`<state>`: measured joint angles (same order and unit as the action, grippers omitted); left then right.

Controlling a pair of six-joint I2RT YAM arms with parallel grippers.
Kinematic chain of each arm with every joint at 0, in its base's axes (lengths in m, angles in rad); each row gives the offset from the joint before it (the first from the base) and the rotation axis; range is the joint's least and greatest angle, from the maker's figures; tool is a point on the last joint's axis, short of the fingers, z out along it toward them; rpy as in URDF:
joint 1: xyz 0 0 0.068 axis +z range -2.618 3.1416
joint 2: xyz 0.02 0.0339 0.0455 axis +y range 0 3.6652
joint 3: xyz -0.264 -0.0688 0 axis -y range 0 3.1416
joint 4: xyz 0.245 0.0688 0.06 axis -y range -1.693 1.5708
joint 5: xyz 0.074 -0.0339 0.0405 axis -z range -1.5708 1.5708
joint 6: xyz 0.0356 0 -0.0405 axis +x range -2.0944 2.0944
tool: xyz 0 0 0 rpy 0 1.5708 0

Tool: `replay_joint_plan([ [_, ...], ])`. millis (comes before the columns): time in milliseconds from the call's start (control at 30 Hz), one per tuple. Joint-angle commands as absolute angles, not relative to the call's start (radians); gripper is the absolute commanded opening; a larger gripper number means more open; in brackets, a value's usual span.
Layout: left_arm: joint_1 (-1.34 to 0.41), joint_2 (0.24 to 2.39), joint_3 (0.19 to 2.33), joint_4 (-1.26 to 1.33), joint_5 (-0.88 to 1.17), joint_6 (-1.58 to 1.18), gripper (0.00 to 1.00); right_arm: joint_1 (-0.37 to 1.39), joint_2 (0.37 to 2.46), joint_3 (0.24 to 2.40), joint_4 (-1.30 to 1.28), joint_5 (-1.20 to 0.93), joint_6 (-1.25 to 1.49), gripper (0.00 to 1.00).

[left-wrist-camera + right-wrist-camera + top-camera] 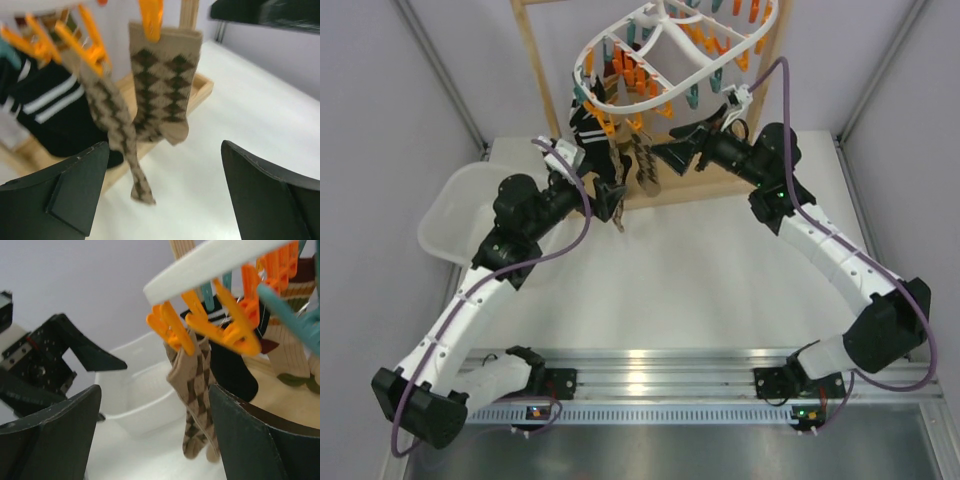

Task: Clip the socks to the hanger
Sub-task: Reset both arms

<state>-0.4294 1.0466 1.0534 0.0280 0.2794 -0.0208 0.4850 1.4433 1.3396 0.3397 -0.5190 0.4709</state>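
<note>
- Both socks hang side by side from orange clips under the hanger.
- My left gripper, facing them below the hanger, is spread and empty.
- My right gripper, beside the hanger, likewise.

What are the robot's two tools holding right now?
Nothing. Both the left tool and right tool are open and empty; the socks hang from orange clips on the hanger.
</note>
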Motion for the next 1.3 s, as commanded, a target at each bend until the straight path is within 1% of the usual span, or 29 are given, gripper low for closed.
replay_joint_plan([
  [0, -0.379, 1.038, 1.135, -0.292, 0.161, -0.067, 0.98, 0.476, 1.352, 1.263, 0.283, -0.552, 0.407, 0.87],
  [67, -0.295, 1.084, 1.189, -0.423, 0.150, -0.109, 0.98, 0.476, 1.296, 1.221, 0.249, -0.557, 0.362, 0.90],
  [100, -0.260, 1.104, 1.242, -0.546, 0.150, -0.120, 0.98, 0.476, 1.276, 1.180, 0.217, -0.551, 0.341, 0.91],
  [133, -0.183, 1.153, 1.270, -0.602, 0.162, -0.133, 0.98, 0.476, 1.232, 1.157, 0.197, -0.542, 0.324, 0.93],
  [167, -0.145, 1.179, 1.322, -0.651, 0.181, -0.146, 0.98, 0.476, 1.211, 1.137, 0.180, -0.529, 0.290, 0.96],
  [267, -0.042, 1.265, 1.391, -0.813, 0.206, -0.109, 0.98, 0.474, 1.120, 1.056, 0.103, -0.457, 0.201, 0.99],
  [333, -0.008, 1.278, 1.419, -0.816, 0.180, -0.098, 0.98, 0.469, 1.051, 0.999, 0.046, -0.375, 0.175, 1.00],
  [433, -0.006, 1.279, 1.422, -0.795, 0.111, -0.074, 0.98, 0.454, 0.968, 0.940, -0.038, -0.278, 0.130, 1.00],
  [500, -0.008, 1.295, 1.436, -0.798, 0.031, -0.074, 0.98, 0.425, 0.937, 0.916, -0.069, -0.259, 0.107, 1.00],
  [567, -0.008, 1.305, 1.436, -0.804, 0.008, -0.068, 0.98, 0.348, 0.908, 0.904, -0.109, -0.245, 0.113, 1.00],
  [600, -0.008, 1.296, 1.425, -0.801, -0.036, -0.060, 0.98, 0.321, 0.897, 0.897, -0.120, -0.244, 0.114, 1.00],
  [633, -0.006, 1.293, 1.419, -0.796, -0.038, -0.051, 0.98, 0.274, 0.884, 0.897, -0.130, -0.233, 0.114, 1.00],
  [733, -0.006, 1.269, 1.393, -0.788, -0.022, -0.020, 0.98, 0.227, 0.849, 0.900, -0.175, -0.227, 0.106, 1.00],
  [1033, -0.006, 1.138, 1.282, -0.761, -0.014, -0.029, 0.98, 0.218, 0.697, 0.873, -0.290, -0.216, 0.126, 1.00],
  [1233, -0.006, 1.039, 1.206, -0.744, -0.006, -0.072, 0.98, 0.210, 0.595, 0.850, -0.307, -0.216, 0.135, 1.00],
  [1267, -0.008, 1.026, 1.198, -0.749, 0.026, -0.078, 0.98, 0.206, 0.585, 0.845, -0.308, -0.219, 0.137, 1.00],
])
